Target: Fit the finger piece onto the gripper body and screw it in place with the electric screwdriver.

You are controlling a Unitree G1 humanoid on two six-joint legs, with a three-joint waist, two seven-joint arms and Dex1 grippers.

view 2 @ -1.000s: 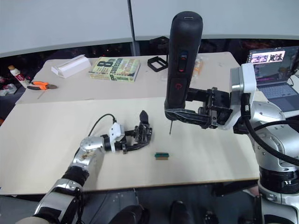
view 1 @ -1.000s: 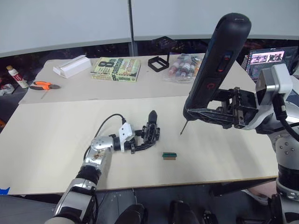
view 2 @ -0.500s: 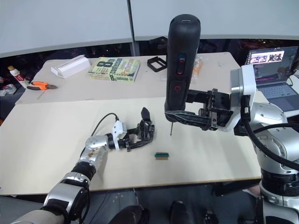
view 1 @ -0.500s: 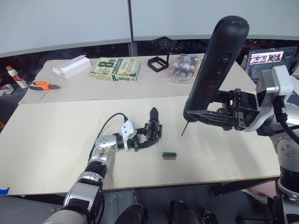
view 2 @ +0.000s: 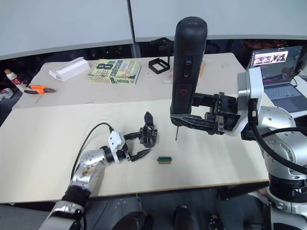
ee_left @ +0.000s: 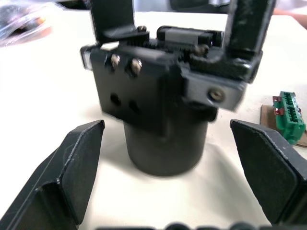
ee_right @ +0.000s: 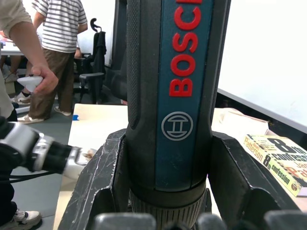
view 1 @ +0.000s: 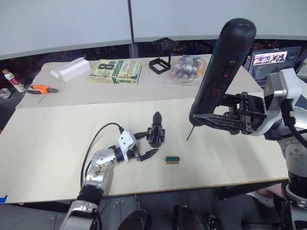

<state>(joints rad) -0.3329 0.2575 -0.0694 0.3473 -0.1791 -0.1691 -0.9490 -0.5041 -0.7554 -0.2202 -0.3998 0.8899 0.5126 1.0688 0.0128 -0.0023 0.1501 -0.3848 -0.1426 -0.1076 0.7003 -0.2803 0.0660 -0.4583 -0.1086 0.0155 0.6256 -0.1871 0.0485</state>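
One green block (view 1: 172,159) lies just beside the gripper body (view 1: 156,134), which stands upright on the table (view 1: 57,139) with the finger piece (view 1: 156,117) pointing up from its top. One book (view 1: 115,71) and one pair of orange-handled pliers (view 1: 38,89) lie well apart. The left gripper (view 1: 144,154) is spread wide, holding nothing, just short of the body. The right gripper (view 1: 211,120) clamps the single electric screwdriver (view 1: 218,72) upright, its bit above the table.

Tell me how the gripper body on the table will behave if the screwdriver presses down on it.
The gripper body stands on a narrow round base with its blocky part and the finger piece above, so it is probably top-heavy and could tip. The left gripper is open beside it, so nothing steadies it. It looks rigid.
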